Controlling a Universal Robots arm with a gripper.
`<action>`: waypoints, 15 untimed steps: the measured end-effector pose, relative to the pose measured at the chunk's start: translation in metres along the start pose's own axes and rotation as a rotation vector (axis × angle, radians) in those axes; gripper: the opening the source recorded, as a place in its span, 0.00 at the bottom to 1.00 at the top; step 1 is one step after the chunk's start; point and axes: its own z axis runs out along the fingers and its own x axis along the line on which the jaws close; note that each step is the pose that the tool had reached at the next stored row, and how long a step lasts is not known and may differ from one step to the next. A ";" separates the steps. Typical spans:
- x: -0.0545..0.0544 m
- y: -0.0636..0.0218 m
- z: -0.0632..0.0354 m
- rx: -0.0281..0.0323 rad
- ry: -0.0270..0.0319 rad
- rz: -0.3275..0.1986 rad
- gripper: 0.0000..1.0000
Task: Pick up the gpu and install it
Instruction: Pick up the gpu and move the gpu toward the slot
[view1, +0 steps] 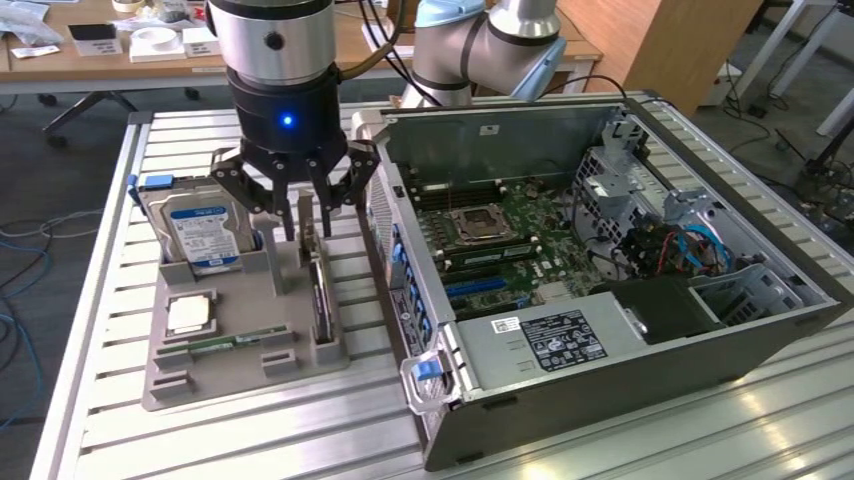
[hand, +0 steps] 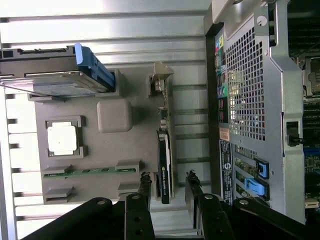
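Note:
The gpu (view1: 319, 290) stands on its edge in a slot of the grey holder tray (view1: 227, 380), beside the open computer case (view1: 601, 270). It is a thin green card with a black cooler (hand: 164, 165) and a silver end bracket (hand: 161, 80). My gripper (view1: 306, 222) hangs right over the card's cooler part, open. In the wrist view the gripper (hand: 168, 179) has one black fingertip on each side of the gpu's cooler end, with a gap to the card on both sides. Nothing is held.
The tray also carries an upright silver hard drive (view1: 200, 232), a CPU (view1: 191, 313) and a RAM stick (view1: 220, 343). The case lies open with its motherboard (view1: 494, 240) facing up and its rear panel (hand: 250, 100) close to the tray. Everything rests on a slatted aluminium table (view1: 160, 440).

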 end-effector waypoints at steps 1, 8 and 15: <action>0.000 0.0000 0.0000 0.0001 0.0000 0.000 0.42; 0.000 -0.0001 0.0030 0.0000 0.0001 0.000 0.42; 0.000 -0.0002 0.0048 0.0000 0.0000 0.000 0.42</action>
